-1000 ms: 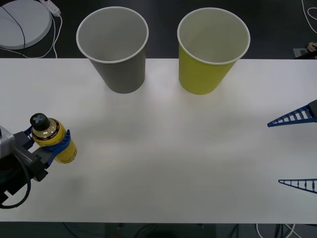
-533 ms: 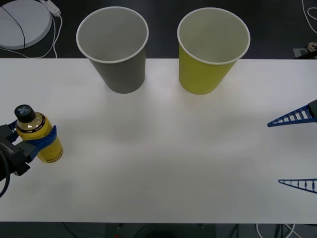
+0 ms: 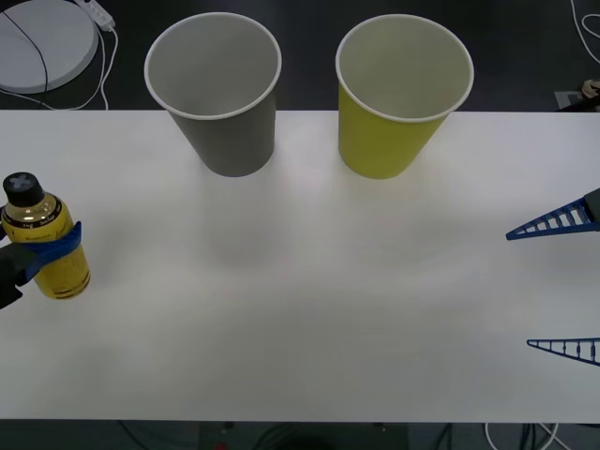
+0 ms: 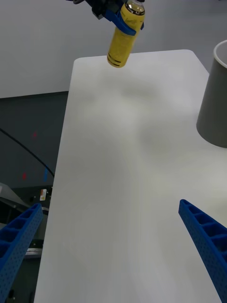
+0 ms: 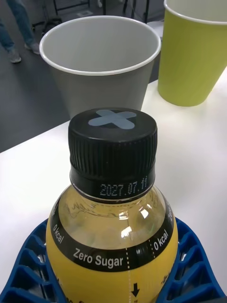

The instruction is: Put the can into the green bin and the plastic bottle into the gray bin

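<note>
Since a second ago, we see the left gripper (image 3: 37,258) carry the plastic bottle (image 3: 39,246) leftward and up, to the table's left edge. We note the white table (image 3: 309,281) lies below both grippers. Beyond and to the right of the left gripper stands the gray bin (image 3: 217,89), upright and open-mouthed, and farther right the green bin (image 3: 398,94) stands just beside it, the two apart. In the left wrist view the gray bin (image 5: 101,66) sits straight ahead past the cap, the green bin (image 5: 194,52) off to one side. We see the left gripper's blue fingers (image 5: 191,265) clamped round the bottle's (image 5: 113,213) yellow body, the bottle upright, clear of the table. From the right wrist view the bottle (image 4: 124,35) hangs above the table's far end. We find the right gripper (image 3: 562,286) at the table's right edge, well apart from both bins, fingers spread wide and holding nothing.
</note>
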You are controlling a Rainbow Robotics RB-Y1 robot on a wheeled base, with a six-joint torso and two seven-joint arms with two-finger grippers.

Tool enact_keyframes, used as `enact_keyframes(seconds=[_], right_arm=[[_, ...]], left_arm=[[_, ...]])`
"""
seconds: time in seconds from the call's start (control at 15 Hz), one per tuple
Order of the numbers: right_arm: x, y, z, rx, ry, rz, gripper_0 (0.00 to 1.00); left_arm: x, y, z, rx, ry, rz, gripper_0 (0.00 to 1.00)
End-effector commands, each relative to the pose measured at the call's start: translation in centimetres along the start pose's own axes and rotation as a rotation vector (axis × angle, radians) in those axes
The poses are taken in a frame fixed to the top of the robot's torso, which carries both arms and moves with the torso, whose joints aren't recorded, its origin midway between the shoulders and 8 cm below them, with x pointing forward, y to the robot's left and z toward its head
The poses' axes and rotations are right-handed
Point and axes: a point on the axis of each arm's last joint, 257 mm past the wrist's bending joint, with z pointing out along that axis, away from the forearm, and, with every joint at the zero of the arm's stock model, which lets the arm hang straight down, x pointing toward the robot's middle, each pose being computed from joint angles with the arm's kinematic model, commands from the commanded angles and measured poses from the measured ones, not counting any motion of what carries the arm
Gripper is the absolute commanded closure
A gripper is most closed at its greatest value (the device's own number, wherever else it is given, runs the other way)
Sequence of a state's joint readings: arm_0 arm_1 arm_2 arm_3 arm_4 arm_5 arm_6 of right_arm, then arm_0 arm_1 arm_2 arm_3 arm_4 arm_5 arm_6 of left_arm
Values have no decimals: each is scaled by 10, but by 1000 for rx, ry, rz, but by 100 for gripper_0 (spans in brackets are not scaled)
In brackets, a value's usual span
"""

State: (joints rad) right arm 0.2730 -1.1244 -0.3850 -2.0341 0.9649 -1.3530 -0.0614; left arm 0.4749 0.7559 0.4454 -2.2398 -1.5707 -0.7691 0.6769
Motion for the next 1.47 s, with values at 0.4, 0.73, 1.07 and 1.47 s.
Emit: enact_keyframes(seconds=[0.4,0.73,1.07,1.47], right_arm=[[0,0,0,0,0,0,0],[0,0,0,0,0,0,0],[0,0,0,0,0,0,0],[0,0,0,0,0,0,0]], left_arm=[[-23,27,2,-37,22,58,100],[-52,33,8,-42,-35,60,100],[-71,37,15,-34,-40,81,100],[-91,43,25,-9,-28,87,100]])
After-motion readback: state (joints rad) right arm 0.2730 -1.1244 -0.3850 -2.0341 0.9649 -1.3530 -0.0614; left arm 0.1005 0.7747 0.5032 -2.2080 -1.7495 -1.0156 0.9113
